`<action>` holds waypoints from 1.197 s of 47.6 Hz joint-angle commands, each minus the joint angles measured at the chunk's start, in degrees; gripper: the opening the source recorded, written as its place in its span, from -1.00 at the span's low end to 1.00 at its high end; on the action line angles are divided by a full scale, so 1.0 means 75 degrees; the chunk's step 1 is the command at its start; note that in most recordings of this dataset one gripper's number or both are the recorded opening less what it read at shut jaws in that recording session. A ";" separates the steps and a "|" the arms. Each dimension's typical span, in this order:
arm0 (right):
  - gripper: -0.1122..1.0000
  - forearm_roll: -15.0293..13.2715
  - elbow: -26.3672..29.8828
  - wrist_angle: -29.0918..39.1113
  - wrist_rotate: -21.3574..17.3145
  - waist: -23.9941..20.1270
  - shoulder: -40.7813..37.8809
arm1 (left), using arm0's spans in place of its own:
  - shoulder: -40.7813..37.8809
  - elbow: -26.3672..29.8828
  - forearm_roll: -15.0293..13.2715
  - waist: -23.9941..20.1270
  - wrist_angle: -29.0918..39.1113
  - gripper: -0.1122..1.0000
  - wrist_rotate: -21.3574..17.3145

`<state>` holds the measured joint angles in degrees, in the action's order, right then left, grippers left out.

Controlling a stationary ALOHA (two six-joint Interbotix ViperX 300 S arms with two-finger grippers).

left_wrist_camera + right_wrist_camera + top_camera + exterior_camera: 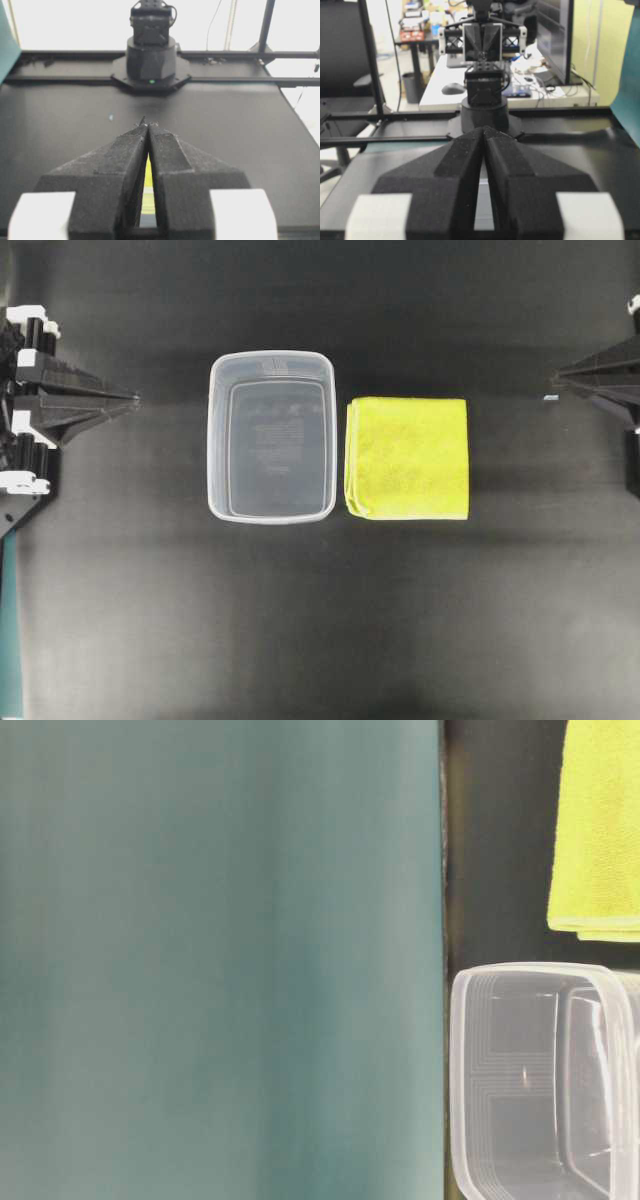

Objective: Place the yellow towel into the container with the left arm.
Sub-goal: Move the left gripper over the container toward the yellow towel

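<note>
Start of task: left claw (132, 397) pressed together, empty, must cross container (271, 436) to folded yellow towel (408, 458) on worktop (320, 630).

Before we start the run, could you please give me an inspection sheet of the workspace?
Surface: black table, bare apart from the job's things.
Job's things: yellow towel folded flat, right of the container, close beside it; container empty.
Clutter: nothing seen.
End effectors: left end effector and right end effector shut, holding nothing, at opposite table edges.
Cables: thin cables hanging behind the frame.
Surroundings: desk with monitor, teal panel.
</note>
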<state>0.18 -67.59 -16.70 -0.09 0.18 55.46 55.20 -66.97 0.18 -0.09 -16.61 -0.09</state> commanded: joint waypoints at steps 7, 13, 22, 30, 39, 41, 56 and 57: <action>-0.79 0.0234 0.0129 -0.0023 -0.0176 0.0023 -0.0012 | -0.0926 0.0937 0.0305 -0.0223 0.1090 -0.79 0.0492; -0.80 0.0234 0.0141 0.0129 -0.0246 0.0047 -0.0012 | -0.1559 0.1699 0.0305 -0.0199 0.1828 -0.79 0.0492; -0.80 0.0234 0.0129 0.0773 -0.0270 0.0234 0.0070 | -0.2930 0.3223 0.0316 -0.0164 0.3281 -0.79 0.0375; -0.80 0.0246 0.0141 0.1266 -0.0305 0.0270 0.0234 | -0.4313 0.4758 0.0305 -0.0094 0.4359 -0.79 0.0375; -0.42 0.0258 0.0141 0.1313 -0.0293 0.0281 0.0691 | -0.5789 0.6387 0.0305 -0.0035 0.5602 -0.78 0.0387; -0.20 0.0258 0.0141 0.1336 -0.0293 0.0293 0.0797 | -0.6035 0.6691 0.0305 -0.0012 0.5848 -0.78 0.0387; 0.57 0.0258 0.0141 0.1383 -0.0293 0.0270 0.1336 | -0.7746 0.8367 0.0316 -0.0023 0.6563 -0.13 0.0281; 0.56 0.0258 0.0141 0.1371 -0.0293 0.0270 0.1371 | -0.7945 0.8566 0.0316 -0.0023 0.6668 -0.01 0.0270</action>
<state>1.93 -67.59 -5.98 -2.29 2.20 65.39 -1.23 -7.65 2.37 -0.18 32.52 2.11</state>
